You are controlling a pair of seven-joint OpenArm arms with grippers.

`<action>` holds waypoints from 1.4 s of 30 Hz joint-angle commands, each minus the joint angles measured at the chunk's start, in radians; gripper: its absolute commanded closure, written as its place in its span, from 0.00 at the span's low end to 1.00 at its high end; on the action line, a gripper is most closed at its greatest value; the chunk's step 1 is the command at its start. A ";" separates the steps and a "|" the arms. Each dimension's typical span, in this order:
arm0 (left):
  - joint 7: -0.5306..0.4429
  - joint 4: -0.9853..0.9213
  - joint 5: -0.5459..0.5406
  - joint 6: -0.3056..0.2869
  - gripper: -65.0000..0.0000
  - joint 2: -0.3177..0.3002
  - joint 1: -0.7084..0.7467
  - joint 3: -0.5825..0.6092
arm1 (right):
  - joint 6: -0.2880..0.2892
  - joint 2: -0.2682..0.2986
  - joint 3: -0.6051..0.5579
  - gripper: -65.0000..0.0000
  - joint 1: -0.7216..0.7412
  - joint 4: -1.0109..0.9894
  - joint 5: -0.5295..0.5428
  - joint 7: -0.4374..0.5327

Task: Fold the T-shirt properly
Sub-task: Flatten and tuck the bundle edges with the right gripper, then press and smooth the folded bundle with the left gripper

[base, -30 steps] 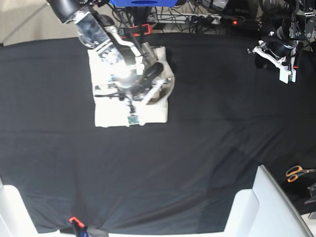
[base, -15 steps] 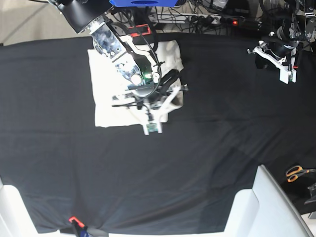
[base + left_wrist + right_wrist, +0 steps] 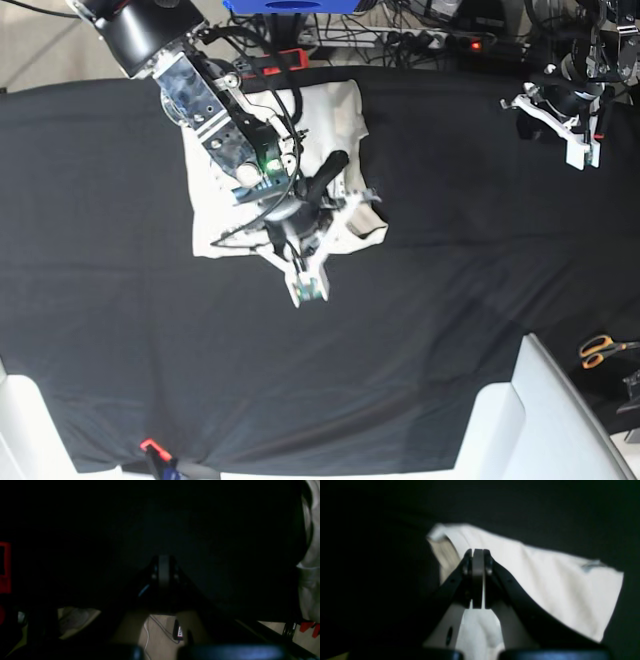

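Even overhead light fills the base view, sharp across most of the frame, though the black tablecloth (image 3: 420,300) swallows detail and shows only faint creases at lower right. The cream T-shirt (image 3: 335,110) at upper centre reads bright, nearly blown out. A small green light glows on the arm at upper centre, a red one near the top edge. The left wrist view is severely underexposed: almost wholly black, with dim floor visible along the bottom and a pale patch at the right edge. The right wrist view is dark around its margins; the T-shirt (image 3: 545,580) appears soft and motion-blurred, its left edge smeared, while the closed fingertips (image 3: 478,580) at centre stay comparatively crisp.
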 commanded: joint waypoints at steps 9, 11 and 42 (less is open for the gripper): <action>-0.019 0.039 -0.013 -0.010 1.00 -0.010 -0.007 0.051 | -0.008 0.148 0.024 0.99 -0.097 0.136 0.002 0.011; -0.013 0.053 -0.014 -0.010 1.00 -0.010 -0.031 0.103 | -0.008 0.173 0.081 0.99 -0.143 0.165 0.002 0.040; 0.168 -0.469 -0.189 -0.480 0.14 0.181 -0.494 0.507 | -0.002 0.263 0.349 0.99 -0.286 0.182 0.002 0.049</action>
